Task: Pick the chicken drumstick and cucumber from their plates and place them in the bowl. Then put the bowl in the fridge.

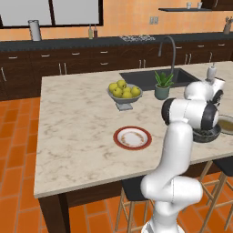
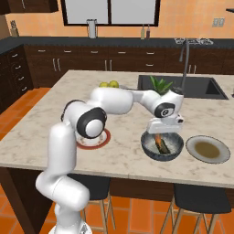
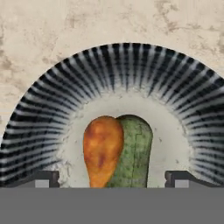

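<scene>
Chicken drumstick [image 3: 103,151] and cucumber [image 3: 132,153] side by side in the bowl [image 3: 52,109], gripper [image 3: 112,179] spread wide just above; risk of tipping the bowl when gripping its rim.

Arm [image 2: 61,151]: glossy white rounded segments, black joint bands, round dark end caps; claw [image 3: 112,177] fingertips dark, blocky.
</scene>
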### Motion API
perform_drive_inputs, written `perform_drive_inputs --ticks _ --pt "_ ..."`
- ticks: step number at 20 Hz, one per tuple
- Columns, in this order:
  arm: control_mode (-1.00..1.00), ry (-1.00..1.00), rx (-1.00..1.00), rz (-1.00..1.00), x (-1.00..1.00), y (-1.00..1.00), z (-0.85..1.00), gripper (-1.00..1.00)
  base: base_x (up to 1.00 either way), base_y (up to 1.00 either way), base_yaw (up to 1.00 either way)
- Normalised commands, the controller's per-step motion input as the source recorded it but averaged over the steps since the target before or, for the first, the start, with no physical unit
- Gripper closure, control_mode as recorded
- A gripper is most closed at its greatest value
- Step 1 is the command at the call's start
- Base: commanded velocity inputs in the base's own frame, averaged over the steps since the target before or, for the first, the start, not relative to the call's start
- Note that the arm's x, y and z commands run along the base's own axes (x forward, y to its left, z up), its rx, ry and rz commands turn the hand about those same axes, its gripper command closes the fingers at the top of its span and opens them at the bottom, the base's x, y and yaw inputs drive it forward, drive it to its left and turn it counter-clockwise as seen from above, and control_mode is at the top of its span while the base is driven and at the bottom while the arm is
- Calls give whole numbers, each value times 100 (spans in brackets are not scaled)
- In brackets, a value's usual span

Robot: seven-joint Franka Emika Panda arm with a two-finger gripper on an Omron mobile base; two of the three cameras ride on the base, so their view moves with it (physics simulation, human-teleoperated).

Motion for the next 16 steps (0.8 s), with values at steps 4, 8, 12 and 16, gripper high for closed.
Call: perform_drive_inputs --ticks 4,8,12,16 --pt "-100 -13 -1 -7 -56 52 25 -100 0 0 0" --pt "-100 2 -2 -10 -23 85 1 -100 0 0 0" --pt "-100 2 -4 -4 14 23 -1 -100 0 0 0" --pt "-100 0 -8 -1 8 36 -27 -100 0 0 0"
